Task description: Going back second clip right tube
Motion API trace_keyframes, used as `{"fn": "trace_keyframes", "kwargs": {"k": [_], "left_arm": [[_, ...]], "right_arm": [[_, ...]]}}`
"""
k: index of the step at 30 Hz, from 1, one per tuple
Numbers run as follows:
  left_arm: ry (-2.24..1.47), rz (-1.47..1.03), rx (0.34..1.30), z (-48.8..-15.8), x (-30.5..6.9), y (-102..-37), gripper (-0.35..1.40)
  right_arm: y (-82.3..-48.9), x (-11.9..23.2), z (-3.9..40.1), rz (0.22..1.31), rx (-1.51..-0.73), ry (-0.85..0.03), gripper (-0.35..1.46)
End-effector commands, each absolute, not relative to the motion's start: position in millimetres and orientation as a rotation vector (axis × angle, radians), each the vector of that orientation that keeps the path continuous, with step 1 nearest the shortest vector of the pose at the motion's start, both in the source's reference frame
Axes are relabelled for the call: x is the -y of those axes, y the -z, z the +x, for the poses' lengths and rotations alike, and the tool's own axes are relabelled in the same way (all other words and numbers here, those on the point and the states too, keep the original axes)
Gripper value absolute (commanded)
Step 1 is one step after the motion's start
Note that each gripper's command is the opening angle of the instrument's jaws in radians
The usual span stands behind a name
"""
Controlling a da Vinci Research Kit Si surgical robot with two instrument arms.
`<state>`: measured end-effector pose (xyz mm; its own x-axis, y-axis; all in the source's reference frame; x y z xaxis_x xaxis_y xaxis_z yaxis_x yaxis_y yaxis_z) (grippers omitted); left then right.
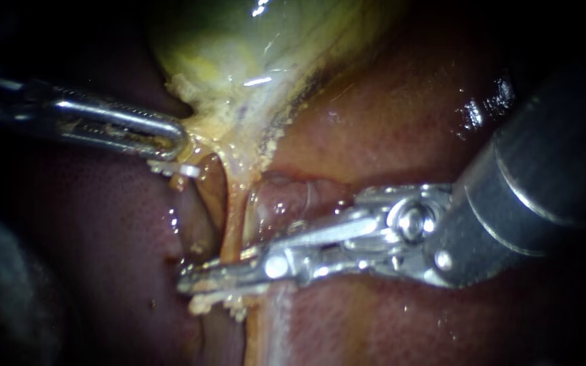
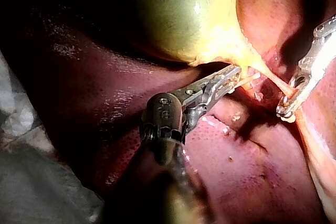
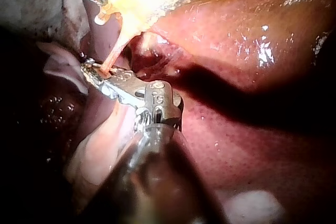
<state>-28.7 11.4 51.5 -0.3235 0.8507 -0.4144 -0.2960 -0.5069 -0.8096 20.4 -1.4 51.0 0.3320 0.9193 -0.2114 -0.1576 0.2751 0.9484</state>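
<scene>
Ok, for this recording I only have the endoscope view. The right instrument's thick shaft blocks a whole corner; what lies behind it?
Observer: In the right wrist view, glistening red liver lies beside the shaft of the right instrument, partly in its shadow.
Operator: And what is the left instrument holding? My view cuts off just above it.
Observer: The left wrist view shows the left instrument with its jaws shut on the yellowish neck of the gallbladder, whose rounded green body swells out beyond them.
</scene>
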Motion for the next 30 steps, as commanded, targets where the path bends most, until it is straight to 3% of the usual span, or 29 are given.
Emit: {"fn": "trace_keyframes", "kwargs": {"k": [1, 6, 9, 14, 21, 30], "left_arm": [[-1.911, -1.117, 0.807, -28.6, -11.4, -51.5, -0.35], [-1.911, -1.117, 0.807, -28.6, -11.4, -51.5, -0.35], [-1.911, -1.117, 0.807, -28.6, -11.4, -51.5, -0.35], [-1.911, -1.117, 0.807, -28.6, -11.4, -51.5, -0.35], [-1.912, -1.117, 0.808, -28.6, -11.4, -51.5, -0.35], [-1.912, -1.118, 0.808, -28.5, -11.4, -51.5, -0.35]], "right_arm": [[-51.0, 1.4, 20.5, 1.018, -0.944, -0.891, -0.35], [-51.3, 1.6, 20.4, 1.030, -0.935, -0.876, -0.35], [-51.8, 1.9, 20.5, 1.004, -0.957, -0.832, 0.09], [-53.7, 2.6, 20.6, 0.933, -1.010, -0.732, 0.41], [-57.2, 2.9, 19.7, 0.775, -1.086, -0.641, 0.50], [-57.2, 2.1, 15.5, 0.662, -1.140, -0.555, 0.50]]}}
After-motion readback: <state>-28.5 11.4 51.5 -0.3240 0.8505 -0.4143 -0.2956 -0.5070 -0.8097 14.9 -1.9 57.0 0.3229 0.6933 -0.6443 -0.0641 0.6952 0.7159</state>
